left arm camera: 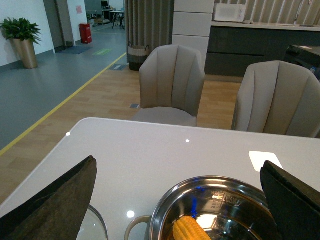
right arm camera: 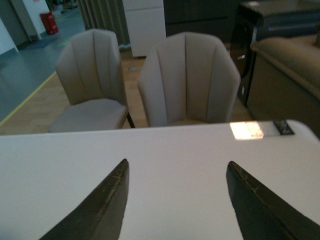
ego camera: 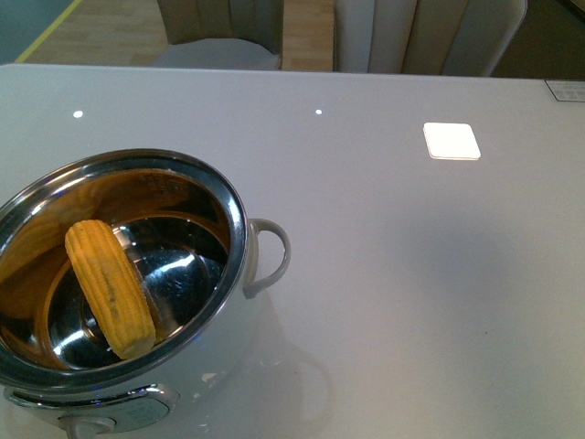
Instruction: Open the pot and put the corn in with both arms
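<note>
The pot (ego camera: 128, 302) is seen lidless at the near left of the white bench (ego camera: 411, 274) in the front view, with the corn (ego camera: 110, 288) lying slanted inside the steel bowl, one end propped toward the rim. No arm is caught in that view.

From the left wrist camera, the left gripper (left arm camera: 180, 200) is shown with jaws spread wide above the pot, nothing between them; the corn's tip (left arm camera: 190, 230) peeks in below. A clear round edge, possibly glass (left arm camera: 97, 225), is only spotted here, beside the pot's handle.

The right gripper (right arm camera: 175, 200) is seen with jaws apart over bare bench, empty.

Two beige chairs (left arm camera: 172, 82) are parked at the far side. Wood flooring, a potted plant (left arm camera: 22, 40) and a dark counter are visible beyond.
</note>
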You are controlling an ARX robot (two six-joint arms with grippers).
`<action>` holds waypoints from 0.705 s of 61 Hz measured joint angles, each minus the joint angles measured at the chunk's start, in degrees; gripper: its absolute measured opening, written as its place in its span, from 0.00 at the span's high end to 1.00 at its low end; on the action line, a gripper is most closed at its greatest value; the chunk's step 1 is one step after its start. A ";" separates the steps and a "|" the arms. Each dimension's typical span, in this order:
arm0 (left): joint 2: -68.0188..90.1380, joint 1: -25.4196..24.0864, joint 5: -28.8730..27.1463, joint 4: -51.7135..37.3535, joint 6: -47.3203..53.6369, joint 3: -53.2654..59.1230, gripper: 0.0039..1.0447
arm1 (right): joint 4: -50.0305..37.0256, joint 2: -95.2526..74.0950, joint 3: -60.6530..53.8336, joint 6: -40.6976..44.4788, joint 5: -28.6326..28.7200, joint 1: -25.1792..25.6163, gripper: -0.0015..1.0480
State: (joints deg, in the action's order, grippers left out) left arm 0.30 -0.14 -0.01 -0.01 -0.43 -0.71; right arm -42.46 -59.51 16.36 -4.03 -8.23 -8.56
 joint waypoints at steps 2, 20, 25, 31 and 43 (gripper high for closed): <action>0.00 0.00 0.00 -0.02 0.00 0.00 0.07 | -0.26 1.09 -0.87 0.90 0.39 0.35 0.56; 0.00 0.00 0.00 0.00 0.00 0.00 0.07 | 2.10 10.71 -8.48 3.56 3.43 3.65 0.98; 0.00 0.00 0.02 -0.02 0.00 0.00 0.07 | 3.61 13.44 -9.79 3.67 7.80 6.80 0.98; 0.00 0.00 -0.02 -0.02 0.00 0.00 0.07 | 5.68 17.11 -11.41 3.67 7.93 8.31 0.98; 0.00 0.00 0.00 -0.02 0.00 0.00 0.07 | 10.10 23.56 -13.40 3.67 8.09 8.37 0.98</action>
State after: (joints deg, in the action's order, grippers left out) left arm 0.30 -0.14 -0.01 -0.03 -0.43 -0.71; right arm -32.36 -35.94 2.96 -0.36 -0.14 -0.19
